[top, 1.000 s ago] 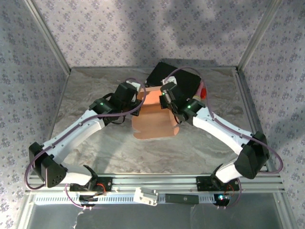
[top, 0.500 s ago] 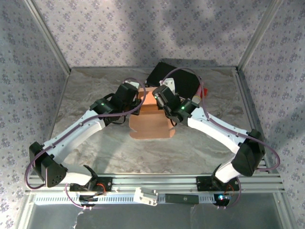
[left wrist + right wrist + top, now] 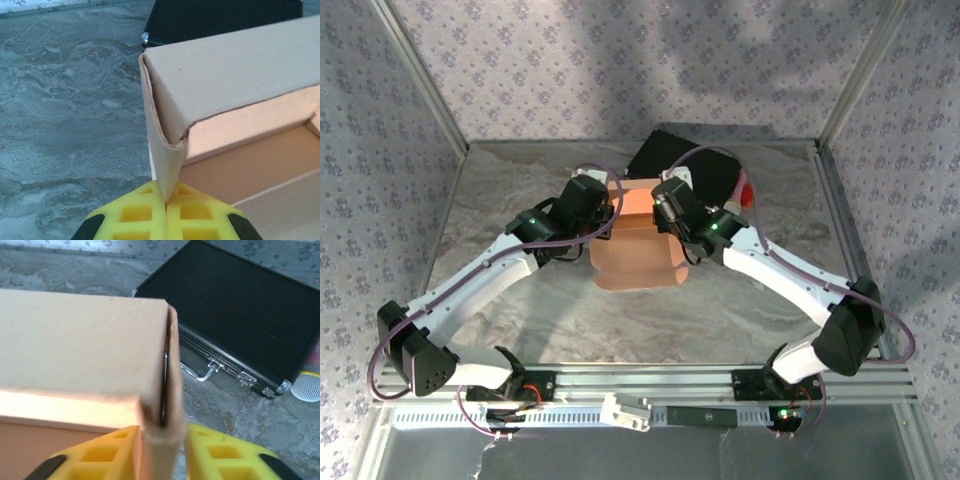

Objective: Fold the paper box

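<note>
The paper box (image 3: pixel 635 250), salmon-brown cardboard with its far walls raised, lies in the middle of the table between both arms. My left gripper (image 3: pixel 611 207) is at its far left corner. In the left wrist view, that gripper (image 3: pixel 165 200) is shut on the box's (image 3: pixel 230 75) folded-over left wall. My right gripper (image 3: pixel 661 208) is at the far right corner. Seen from the right wrist, its (image 3: pixel 162 440) yellow fingers (image 3: pixel 225 455) stand apart, one either side of the doubled right wall of the box (image 3: pixel 75 340), close against it.
A black hard case (image 3: pixel 690 165) with metal trim lies just behind the box, its latches and handle (image 3: pixel 205 372) facing the right gripper. A red and silver microphone-like object (image 3: pixel 748 190) rests beside the case. Wallpapered panels close in the table on three sides.
The right gripper's jaws have widened round the box's right wall. The right arm shifted slightly left, then eased back. The left gripper kept its grip.
</note>
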Controlling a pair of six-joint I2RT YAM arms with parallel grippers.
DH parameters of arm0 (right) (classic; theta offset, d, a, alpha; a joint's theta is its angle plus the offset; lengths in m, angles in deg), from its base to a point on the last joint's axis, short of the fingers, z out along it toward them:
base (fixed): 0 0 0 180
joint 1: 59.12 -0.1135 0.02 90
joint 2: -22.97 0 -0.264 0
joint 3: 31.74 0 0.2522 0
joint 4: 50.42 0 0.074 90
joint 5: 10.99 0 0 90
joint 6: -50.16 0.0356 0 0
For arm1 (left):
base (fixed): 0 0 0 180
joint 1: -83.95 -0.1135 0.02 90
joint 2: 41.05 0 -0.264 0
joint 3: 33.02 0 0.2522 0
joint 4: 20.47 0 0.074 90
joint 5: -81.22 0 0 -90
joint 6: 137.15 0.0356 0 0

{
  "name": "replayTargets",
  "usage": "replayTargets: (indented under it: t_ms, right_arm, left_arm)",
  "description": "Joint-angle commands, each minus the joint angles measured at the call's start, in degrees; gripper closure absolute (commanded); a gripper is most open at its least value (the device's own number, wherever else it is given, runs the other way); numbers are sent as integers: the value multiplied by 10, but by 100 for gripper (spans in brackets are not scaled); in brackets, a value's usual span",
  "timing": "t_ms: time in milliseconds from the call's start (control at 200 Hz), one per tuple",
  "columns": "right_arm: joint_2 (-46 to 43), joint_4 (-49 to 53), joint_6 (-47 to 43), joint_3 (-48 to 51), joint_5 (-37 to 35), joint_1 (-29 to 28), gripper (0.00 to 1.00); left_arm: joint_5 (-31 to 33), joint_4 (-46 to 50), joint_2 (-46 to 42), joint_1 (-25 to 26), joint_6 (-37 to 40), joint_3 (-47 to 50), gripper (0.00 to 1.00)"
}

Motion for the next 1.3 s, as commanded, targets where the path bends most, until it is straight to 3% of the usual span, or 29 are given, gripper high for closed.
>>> replayTargets:
  t_ms: [0, 130, 215, 330, 500, 610, 705, 885, 1059, 1179, 1294]
  right_arm:
    - [-25, -26, -6, 22, 52, 8, 64]
    - [-33, -43, -9, 43, 52, 13, 56]
    - [-32, -61, -15, 62, 63, 24, 56]
    - [-16, -62, -24, 53, 61, 35, 63]
    - [12, -40, -33, 1, 21, 32, 88]
    - [21, -20, -25, -9, -19, 20, 100]
    - [20, -12, -15, -6, -45, 10, 100]
    - [10, 1, -3, -8, -29, 3, 100]
    - [14, 42, 7, -26, 29, 5, 100]
    - [11, 48, 6, -23, 85, 13, 100]
    - [5, 49, 7, -21, 118, 22, 100]
  left_arm:
    - [6, -13, -14, 3, -7, -1, 100]
    - [4, -13, -12, 4, -6, -2, 100]
    - [3, -12, -11, 4, -5, -3, 100]
    - [0, -9, -12, 4, -4, -4, 100]
    - [1, -8, -12, 4, -4, -6, 100]
    - [1, -7, -10, 4, -3, -9, 100]
    - [0, -7, -8, 4, -3, -12, 100]
    - [-8, -20, -8, 3, 2, -6, 100]
    - [-106, -94, -25, -36, 6, 45, 100]
    - [-181, -149, -37, -64, 18, 82, 92]
    - [-215, -173, -43, -82, 26, 97, 85]
